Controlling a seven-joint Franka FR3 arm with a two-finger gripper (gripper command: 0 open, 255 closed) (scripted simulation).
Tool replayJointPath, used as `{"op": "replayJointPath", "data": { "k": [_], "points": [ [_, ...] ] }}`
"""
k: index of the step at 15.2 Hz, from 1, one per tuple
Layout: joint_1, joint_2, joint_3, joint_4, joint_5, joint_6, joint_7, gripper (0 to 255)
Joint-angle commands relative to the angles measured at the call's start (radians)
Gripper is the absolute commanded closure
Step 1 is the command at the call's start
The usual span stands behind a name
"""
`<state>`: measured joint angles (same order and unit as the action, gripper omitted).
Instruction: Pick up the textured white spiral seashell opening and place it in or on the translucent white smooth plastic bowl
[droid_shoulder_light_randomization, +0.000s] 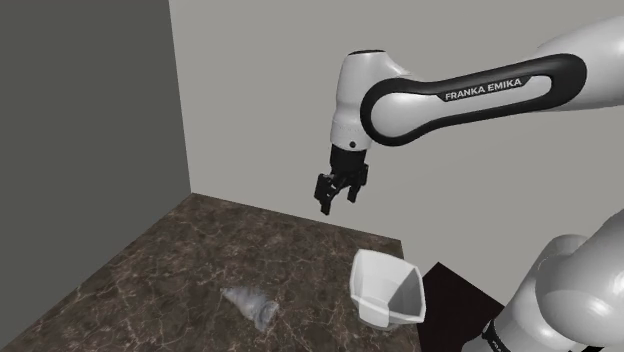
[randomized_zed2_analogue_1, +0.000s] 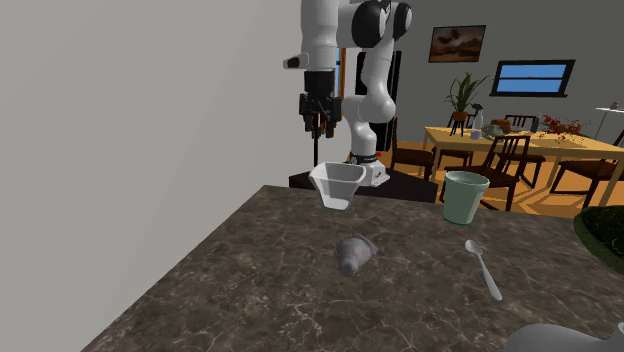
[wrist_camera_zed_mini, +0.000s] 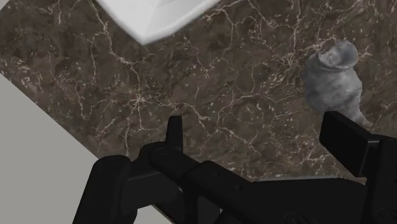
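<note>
The seashell (droid_shoulder_light_randomization: 252, 305) lies near the middle of the worktop (droid_shoulder_light_randomization: 150, 270), apart from the bowl (droid_shoulder_light_randomization: 372, 292) at the stand-side edge. The gripper (droid_shoulder_light_randomization: 337, 195) hangs high above, its fingers (wrist_camera_zed_mini: 347, 137) spread and empty. The seashell sits below and outboard of one finger, with its long axis roughly crosswise to the finger gap.
</note>
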<state>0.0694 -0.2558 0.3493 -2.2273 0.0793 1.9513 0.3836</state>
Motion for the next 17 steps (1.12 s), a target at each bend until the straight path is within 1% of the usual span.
{"op": "replayJointPath", "data": {
  "k": [1, 5, 9, 13, 17],
  "points": [
    [0.004, 0.075, 0.030, 0.036, -0.029, 0.038, 0.042, 0],
    [0.020, 0.233, 0.077, 0.138, -0.111, 0.081, 0.132, 0],
    [0.056, 0.398, 0.102, 0.263, -0.211, 0.098, 0.225, 0],
    [0.116, 0.566, 0.102, 0.411, -0.310, 0.089, 0.303, 0],
    [0.192, 0.735, 0.083, 0.587, -0.394, 0.058, 0.357, 0]
  ]
}}
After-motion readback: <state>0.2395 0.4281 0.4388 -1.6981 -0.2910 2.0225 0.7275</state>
